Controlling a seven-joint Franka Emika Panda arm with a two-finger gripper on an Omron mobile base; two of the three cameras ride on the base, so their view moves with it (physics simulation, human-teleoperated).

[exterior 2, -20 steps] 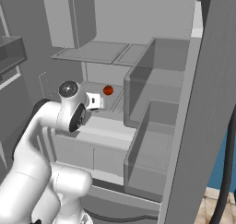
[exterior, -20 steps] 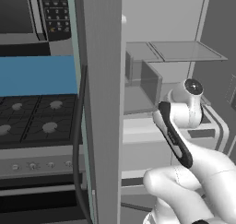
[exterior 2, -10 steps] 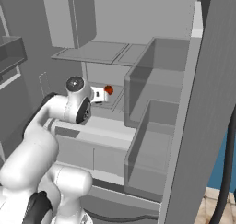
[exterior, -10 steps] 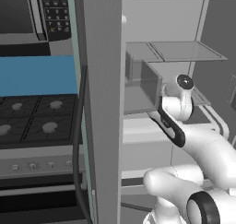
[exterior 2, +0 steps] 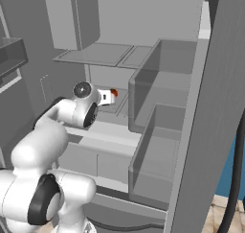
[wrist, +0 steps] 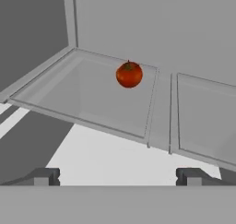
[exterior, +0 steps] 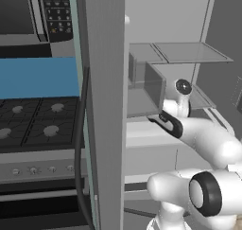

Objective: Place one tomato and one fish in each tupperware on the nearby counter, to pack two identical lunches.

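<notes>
We're looking into an open fridge, and the white arm is reaching in toward the middle shelf level. In the hand view the claw is spread wide, its two dark tips sitting far apart at the bottom of the picture with nothing between them.

There's the tomato, red with a small dark stem on top, resting on a clear glass shelf toward that shelf's far right corner, close to the grey back wall. It's well ahead of the claw, not touching it. A second glass shelf lies just to the right, with a narrow gap between the two panels.

From the right base view, the tomato peeks out as a small red spot just past the arm's hand, deep in the fridge below the upper shelf. Tall translucent grey bins stand to the right of it, a higher one behind and a lower one nearer.

In the left base view the fridge door stands edge-on through the middle of the picture, a dark handle running down its left side. To the left of it sits the black stove with its burners and a row of knobs below, a blue wall panel behind it, and the microwave above. The arm's wrist is at the front edge of the shelf there.
</notes>
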